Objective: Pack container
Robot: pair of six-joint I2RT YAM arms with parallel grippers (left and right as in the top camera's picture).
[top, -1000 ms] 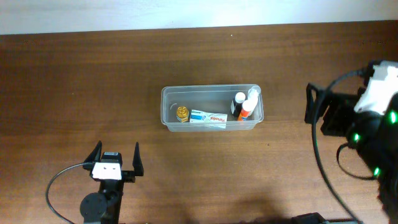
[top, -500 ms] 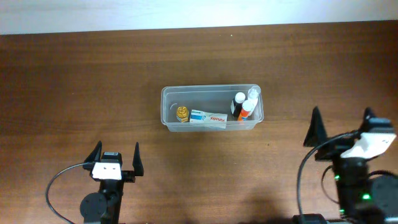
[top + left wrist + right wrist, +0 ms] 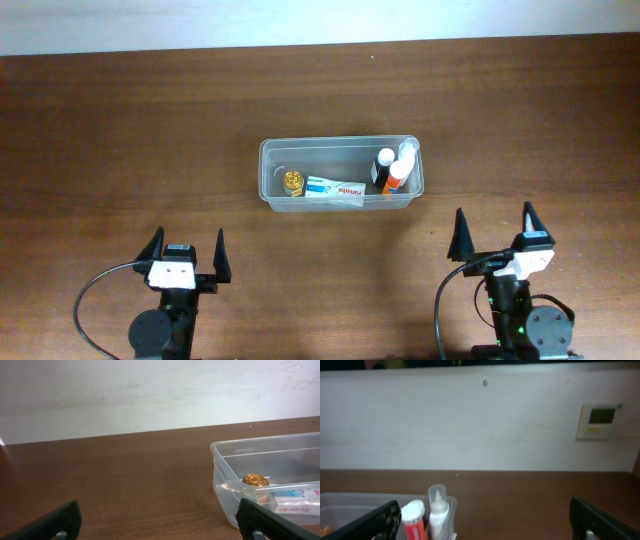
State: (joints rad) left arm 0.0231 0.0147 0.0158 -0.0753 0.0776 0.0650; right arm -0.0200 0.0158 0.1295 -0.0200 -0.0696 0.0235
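Observation:
The clear plastic container [image 3: 270,160] stands mid-table. It holds a small gold-lidded jar [image 3: 292,181], a white and blue toothpaste box [image 3: 336,189], a black bottle [image 3: 383,165] and an orange tube with a white cap [image 3: 398,173]. My left gripper [image 3: 186,248] is open and empty at the front left, well short of the container [image 3: 225,452]. My right gripper [image 3: 495,228] is open and empty at the front right. The right wrist view shows the orange tube [image 3: 412,521] and a white spray bottle [image 3: 438,510] standing in the tub's right end.
The brown wooden table [image 3: 120,130] ends at a white wall [image 3: 200,20] at the back. A wall thermostat [image 3: 600,420] shows in the right wrist view.
My right arm has swung down from the right side of the table and is still moving at the front right, fingers open. The left arm and the container have not moved.

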